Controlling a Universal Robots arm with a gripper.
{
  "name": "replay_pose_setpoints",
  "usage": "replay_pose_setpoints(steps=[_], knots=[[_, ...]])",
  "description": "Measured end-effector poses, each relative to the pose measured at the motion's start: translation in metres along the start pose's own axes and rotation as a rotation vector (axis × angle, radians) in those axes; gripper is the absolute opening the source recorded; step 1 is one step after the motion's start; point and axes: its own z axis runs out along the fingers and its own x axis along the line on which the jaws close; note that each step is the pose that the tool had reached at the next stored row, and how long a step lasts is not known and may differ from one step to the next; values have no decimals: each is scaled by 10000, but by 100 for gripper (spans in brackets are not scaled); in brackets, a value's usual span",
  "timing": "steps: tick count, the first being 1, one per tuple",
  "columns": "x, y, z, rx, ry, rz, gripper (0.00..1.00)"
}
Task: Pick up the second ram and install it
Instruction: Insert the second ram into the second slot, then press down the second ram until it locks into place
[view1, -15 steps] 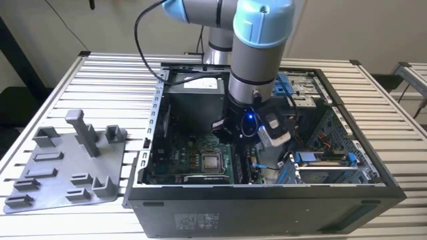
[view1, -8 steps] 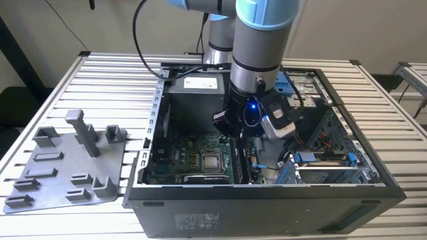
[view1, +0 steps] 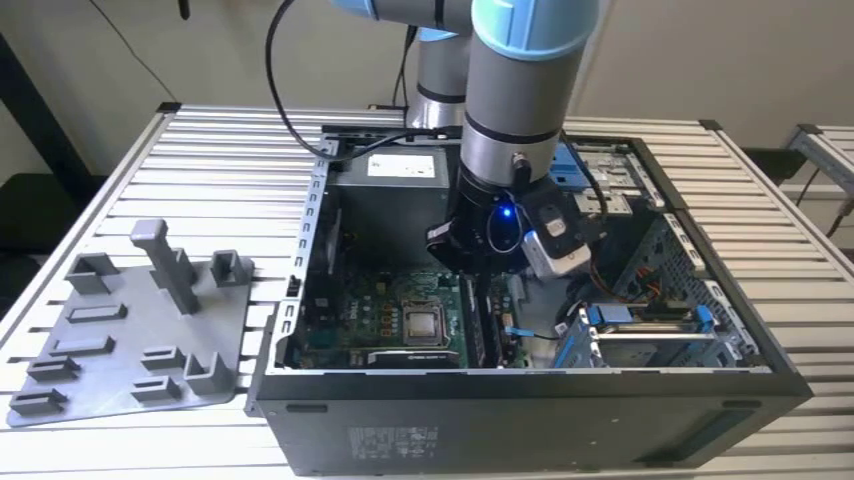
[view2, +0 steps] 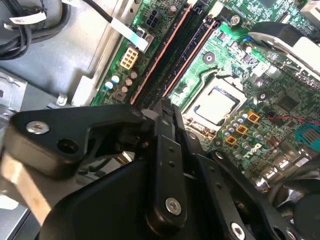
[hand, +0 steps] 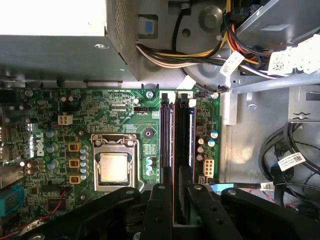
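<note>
The second ram (hand: 184, 135) is a long dark stick standing on edge along the memory slot nearer the silver chip (hand: 114, 166). In the second wrist view the ram (view2: 170, 50) has a pink top edge. My gripper (hand: 179, 189) has a black finger on each side of the stick's near end and is closing on it. In the exterior view the gripper (view1: 478, 268) reaches down inside the open computer case (view1: 534, 385), above the green board (view1: 387, 320). A neighbouring slot (hand: 166, 135) lies right beside the stick, on the side away from the chip.
A grey tray with upright posts (view1: 134, 340) lies on the slatted table at the exterior view's left. Inside the case are a power supply box (hand: 50, 50), bundled cables (hand: 200, 50) and a drive cage (view1: 654, 330) at the exterior view's right.
</note>
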Motion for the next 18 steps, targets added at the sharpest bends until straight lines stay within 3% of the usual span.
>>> replay_pose_setpoints(steps=[2,18], knots=[[0,0,0,0,0,0,11],[0,0,0,-13,0,-3,11]])
